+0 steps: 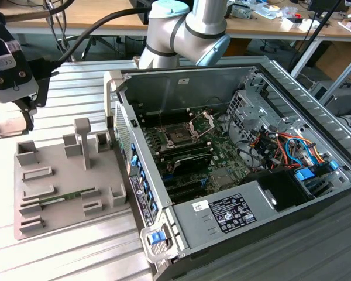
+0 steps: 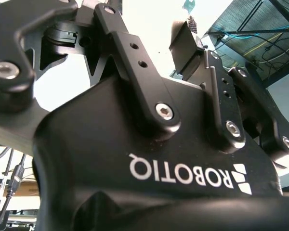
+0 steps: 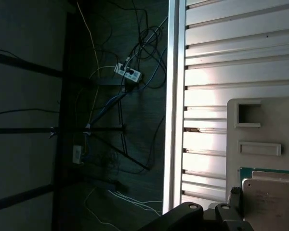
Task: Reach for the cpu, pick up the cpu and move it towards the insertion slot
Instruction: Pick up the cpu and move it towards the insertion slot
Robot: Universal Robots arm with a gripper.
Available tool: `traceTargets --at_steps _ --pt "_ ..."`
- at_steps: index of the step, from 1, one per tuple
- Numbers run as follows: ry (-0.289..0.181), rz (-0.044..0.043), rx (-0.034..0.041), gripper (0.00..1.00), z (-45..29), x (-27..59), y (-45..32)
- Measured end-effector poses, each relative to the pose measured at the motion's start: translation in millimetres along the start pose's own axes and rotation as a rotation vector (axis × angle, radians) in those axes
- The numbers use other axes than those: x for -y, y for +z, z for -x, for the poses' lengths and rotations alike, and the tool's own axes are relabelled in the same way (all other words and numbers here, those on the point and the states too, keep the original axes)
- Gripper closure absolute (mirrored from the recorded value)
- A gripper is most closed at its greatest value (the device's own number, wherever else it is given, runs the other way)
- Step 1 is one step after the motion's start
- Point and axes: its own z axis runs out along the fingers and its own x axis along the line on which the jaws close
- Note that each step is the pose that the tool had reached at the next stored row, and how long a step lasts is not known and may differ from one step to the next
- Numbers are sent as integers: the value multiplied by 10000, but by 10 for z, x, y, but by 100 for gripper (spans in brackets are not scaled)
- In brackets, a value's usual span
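Your jaws are clenched on the cpu (image 1: pixel 7 127), which hangs flat under the gripper (image 1: pixel 11 116) at the exterior view's left, by the far left corner of the tray (image 1: pixel 64 219) on the table (image 1: pixel 76 82). The tray holds a green memory stick (image 1: pixel 67 198). The slot (image 1: pixel 178 136) sits inside the open case (image 1: pixel 181 82), well apart to the right. A white printed label (image 1: pixel 234 213) lies on the case's near box.

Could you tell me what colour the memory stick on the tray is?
Green; the memory stick shows best in the exterior view.
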Motion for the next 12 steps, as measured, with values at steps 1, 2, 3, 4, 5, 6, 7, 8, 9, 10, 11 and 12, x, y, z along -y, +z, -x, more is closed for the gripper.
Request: traceTargets --at_steps 1,2,3,4,5,6,7,8,9,10,11,12 --pt "0 0 0 45 0 0 -5" --pt "0 0 0 45 0 -1 -11" --pt "0 0 0 45 0 -1 -16" --pt "0 0 0 45 0 -1 -23" --pt "0 0 0 45 0 -1 -29" --pt "0 0 0 45 0 -2 -38" --pt "1 0 0 45 0 -2 -45" --pt "0 0 0 45 0 -2 -56" --pt "0 0 0 45 0 -3 -67" --pt "0 0 0 45 0 -3 -73" --pt "1 0 0 45 0 -3 -77" --pt "0 0 1 45 0 -4 -83"
